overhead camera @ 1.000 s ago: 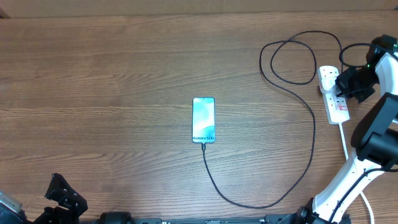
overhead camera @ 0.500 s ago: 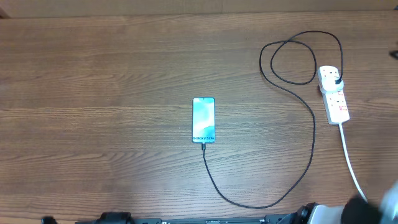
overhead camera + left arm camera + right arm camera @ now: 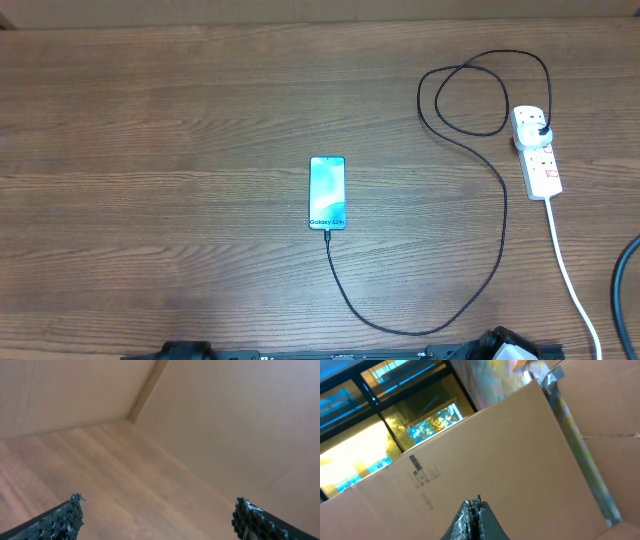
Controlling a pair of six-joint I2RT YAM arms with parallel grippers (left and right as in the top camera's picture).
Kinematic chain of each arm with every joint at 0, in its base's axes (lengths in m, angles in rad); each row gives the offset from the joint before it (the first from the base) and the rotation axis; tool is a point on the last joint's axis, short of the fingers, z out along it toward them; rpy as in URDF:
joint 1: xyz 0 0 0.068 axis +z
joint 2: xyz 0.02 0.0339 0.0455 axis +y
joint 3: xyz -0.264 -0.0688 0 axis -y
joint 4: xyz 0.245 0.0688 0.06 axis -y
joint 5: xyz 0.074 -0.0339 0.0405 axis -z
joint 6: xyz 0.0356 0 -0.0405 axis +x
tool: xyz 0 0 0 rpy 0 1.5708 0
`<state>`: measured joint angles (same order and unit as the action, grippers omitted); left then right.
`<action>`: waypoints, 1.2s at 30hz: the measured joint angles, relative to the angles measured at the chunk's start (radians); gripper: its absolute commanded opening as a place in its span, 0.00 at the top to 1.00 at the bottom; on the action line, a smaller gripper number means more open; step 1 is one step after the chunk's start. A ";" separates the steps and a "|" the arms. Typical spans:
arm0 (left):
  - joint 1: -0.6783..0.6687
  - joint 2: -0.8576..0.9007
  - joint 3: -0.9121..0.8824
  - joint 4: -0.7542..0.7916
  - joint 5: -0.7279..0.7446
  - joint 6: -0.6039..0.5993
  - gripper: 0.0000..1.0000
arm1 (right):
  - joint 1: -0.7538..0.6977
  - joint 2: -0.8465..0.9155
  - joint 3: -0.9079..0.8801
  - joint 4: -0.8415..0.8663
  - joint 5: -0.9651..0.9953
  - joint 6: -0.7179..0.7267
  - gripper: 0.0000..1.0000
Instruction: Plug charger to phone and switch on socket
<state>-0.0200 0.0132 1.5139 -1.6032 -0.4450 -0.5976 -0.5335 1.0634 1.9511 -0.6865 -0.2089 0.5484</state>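
The phone [image 3: 327, 193] lies flat and face up about the middle of the tabletop [image 3: 150, 150], a little nearer the near edge than the far one. Its screen is lit and its long sides run from near edge to far edge.

The charger [image 3: 505, 215] meets the phone's near end at its small connector. The black cable runs toward the near edge, bends right in a wide arc, and climbs toward the far right corner. There it forms a loose loop crossing over itself. Its white plug [image 3: 541, 128] is seated in the socket just short of the far outlet.

The socket lies flat close to the right edge, in the far half of the tabletop. Red markings show on its face; the position of the switches cannot be read at this size. Its thick white cord [image 3: 560, 255] leaves the near end and runs to the near right corner.

Neither gripper appears in the overhead view. In its wrist view the left gripper [image 3: 160, 522] has its fingers [image 3: 65, 522] spread wide apart, with nothing between them. The right gripper [image 3: 475, 517] has its fingers pressed together, with nothing seen in its grasp, and faces a cardboard panel [image 3: 520, 460].
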 measured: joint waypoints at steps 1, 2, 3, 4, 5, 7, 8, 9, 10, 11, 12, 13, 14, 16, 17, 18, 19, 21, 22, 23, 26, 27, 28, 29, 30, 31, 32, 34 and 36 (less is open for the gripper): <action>0.000 0.000 0.004 -0.019 0.000 0.000 0.00 | 0.013 -0.006 0.000 -0.014 0.000 0.001 0.96; 0.000 0.000 0.005 -0.043 0.000 0.000 0.00 | 0.033 -0.010 0.000 -0.033 -0.001 -0.002 0.96; 0.000 0.000 0.004 -0.066 0.000 0.000 0.00 | 0.057 -0.015 -0.001 -0.050 -0.001 -0.005 0.96; 0.000 0.000 0.001 -0.081 0.000 0.000 0.01 | 0.085 -0.021 -0.003 -0.063 0.000 -0.008 0.96; 0.000 0.000 0.000 -0.084 0.000 0.000 0.00 | 0.121 -0.030 -0.010 -0.072 0.000 -0.011 0.96; 0.000 0.000 -0.001 -0.084 0.000 0.000 0.00 | 0.182 -0.053 -0.028 -0.086 -0.002 -0.015 0.96; 0.000 0.000 -0.001 -0.084 0.000 0.000 0.00 | 0.211 -0.069 -0.042 -0.089 -0.002 -0.017 0.96; 0.000 0.000 -0.002 -0.084 0.000 0.000 0.00 | 0.235 -0.090 -0.058 -0.091 -0.002 -0.019 0.96; 0.000 0.000 -0.002 -0.084 0.000 0.000 0.00 | 0.253 -0.113 -0.076 -0.088 -0.002 -0.021 0.96; 0.000 0.000 -0.002 -0.084 0.000 0.000 0.00 | 0.267 -0.141 -0.098 -0.084 -0.003 -0.022 0.96; 0.000 0.000 -0.002 -0.084 0.000 0.000 0.00 | 0.275 -0.171 -0.121 -0.070 -0.002 -0.022 0.96; 0.000 0.000 -0.002 -0.084 0.000 -0.001 0.01 | 0.282 -0.207 -0.145 -0.060 -0.002 -0.022 0.96; 0.000 0.000 -0.002 -0.084 0.000 -0.001 0.00 | 0.285 -0.247 -0.170 -0.042 -0.002 -0.023 0.96; 0.000 0.000 -0.002 -0.084 0.000 -0.002 0.00 | 0.286 -0.316 -0.213 -0.017 -0.002 -0.024 0.96; 0.000 0.000 -0.002 -0.085 0.000 -0.002 0.01 | 0.286 -0.353 -0.233 -0.003 -0.002 -0.025 0.96; 0.000 0.000 -0.002 -0.085 0.000 -0.003 0.00 | 0.286 -0.386 -0.253 0.009 -0.002 -0.024 0.96; 0.000 0.000 -0.002 -0.084 0.000 -0.003 0.00 | 0.286 -0.425 -0.273 0.021 -0.002 -0.026 0.96; 0.000 0.000 -0.002 -0.085 0.000 -0.003 0.01 | 0.286 -0.484 -0.301 0.038 -0.002 -0.025 0.96; 0.000 0.000 -0.002 -0.084 0.000 -0.003 0.00 | 0.286 -0.512 -0.311 0.042 -0.002 -0.025 0.96; 0.000 0.000 -0.002 -0.084 0.000 -0.003 0.00 | 0.286 -0.544 -0.319 0.043 -0.002 -0.025 0.96; 0.000 0.000 -0.002 -0.084 0.000 -0.003 0.00 | 0.286 -0.589 -0.327 0.044 -0.002 -0.025 0.96; 0.000 0.000 -0.002 -0.084 0.000 -0.004 0.00 | 0.286 -0.605 -0.328 0.044 -0.002 -0.025 0.96; 0.000 0.000 -0.002 -0.084 0.001 -0.008 0.00 | 0.286 -0.625 -0.330 0.044 -0.002 -0.025 0.96; 0.000 0.000 -0.002 -0.084 0.005 -0.021 0.00 | 0.286 -0.643 -0.331 0.044 -0.002 -0.025 0.96; 0.000 0.000 -0.002 -0.084 0.010 -0.034 0.01 | 0.286 -0.661 -0.332 0.043 -0.002 -0.025 0.96; 0.000 0.000 -0.002 -0.077 0.013 -0.053 0.00 | 0.287 -0.683 -0.332 0.044 -0.002 -0.025 0.96; 0.000 0.000 -0.003 -0.067 0.015 -0.067 0.00 | 0.291 -0.704 -0.332 0.045 -0.002 -0.025 0.96; 0.000 0.000 -0.014 -0.027 0.016 -0.094 0.00 | 0.307 -0.745 -0.332 0.048 -0.002 -0.026 0.96; 0.000 0.000 -0.040 0.028 0.016 -0.111 0.00 | 0.322 -0.763 -0.330 0.048 -0.002 -0.025 0.96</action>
<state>-0.0200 0.0128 1.4734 -1.5749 -0.4294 -0.7082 -0.2119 0.3000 1.6211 -0.6380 -0.2111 0.5236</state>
